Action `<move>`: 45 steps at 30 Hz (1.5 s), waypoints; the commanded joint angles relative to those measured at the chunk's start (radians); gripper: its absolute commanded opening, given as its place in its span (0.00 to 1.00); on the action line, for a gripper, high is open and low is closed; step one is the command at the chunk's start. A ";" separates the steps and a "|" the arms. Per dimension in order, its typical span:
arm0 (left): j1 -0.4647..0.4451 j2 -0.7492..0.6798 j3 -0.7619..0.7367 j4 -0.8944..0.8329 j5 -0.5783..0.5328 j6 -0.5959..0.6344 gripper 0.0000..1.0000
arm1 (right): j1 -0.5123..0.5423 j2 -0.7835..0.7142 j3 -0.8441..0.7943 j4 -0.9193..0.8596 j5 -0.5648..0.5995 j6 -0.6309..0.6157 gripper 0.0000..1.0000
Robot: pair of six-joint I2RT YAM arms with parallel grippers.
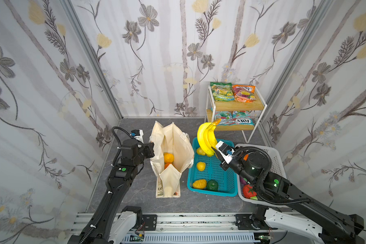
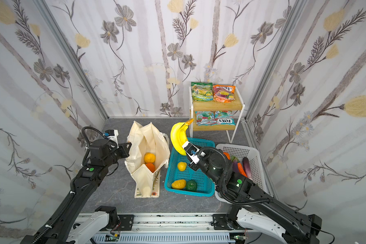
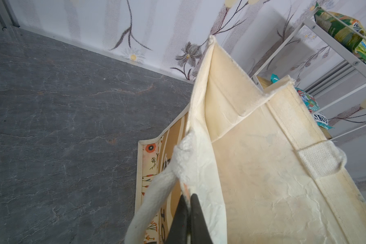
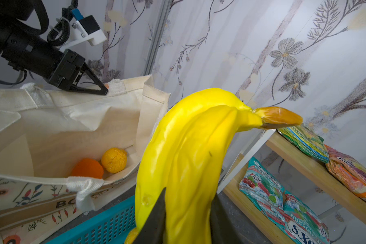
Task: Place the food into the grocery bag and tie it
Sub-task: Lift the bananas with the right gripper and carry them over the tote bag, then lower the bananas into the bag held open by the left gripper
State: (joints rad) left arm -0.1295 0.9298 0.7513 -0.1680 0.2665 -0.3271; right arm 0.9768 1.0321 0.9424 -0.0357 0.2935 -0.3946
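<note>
The cream canvas tote bag [image 1: 173,147] with floral print and tan lettered bands stands upright and open near the middle of the grey bench [image 1: 135,190], its rim pinched by the left gripper [image 3: 188,196]. Two orange citrus fruits [image 1: 168,158] lie on its bottom. The yellow banana bunch [image 1: 206,137] is off the bench just right of the bag, stem up, its lower end clamped in the right gripper [image 4: 190,196]. A glossy green snack packet [image 1: 221,91] and an orange snack packet [image 1: 243,94] lie flat on a wooden shelf [image 1: 239,106] at the far right corner.

Sitting on the grey bench [image 1: 135,194]: teal basket [image 1: 215,172], white basket [image 1: 276,160] just beside it at three o'clock; standing at one o'clock, two-tier wooden rack [image 1: 239,106].
</note>
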 commanded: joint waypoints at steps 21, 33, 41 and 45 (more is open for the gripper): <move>-0.002 -0.029 -0.003 -0.002 0.008 0.007 0.00 | 0.118 0.779 0.717 -0.311 -0.162 0.425 0.22; -0.001 -0.029 -0.003 -0.002 0.011 0.007 0.00 | 0.110 0.926 0.719 -0.333 -0.301 0.517 0.22; -0.002 -0.043 -0.006 -0.002 -0.006 0.010 0.00 | 0.061 0.992 0.723 -0.375 -0.312 0.577 0.21; -0.002 -0.038 -0.004 -0.002 -0.001 0.008 0.00 | 0.051 0.974 0.706 -0.375 -0.299 0.578 0.21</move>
State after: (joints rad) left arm -0.1303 0.8909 0.7460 -0.1970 0.2298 -0.3206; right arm 1.0290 2.0136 1.6531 -0.3901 0.0113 0.1581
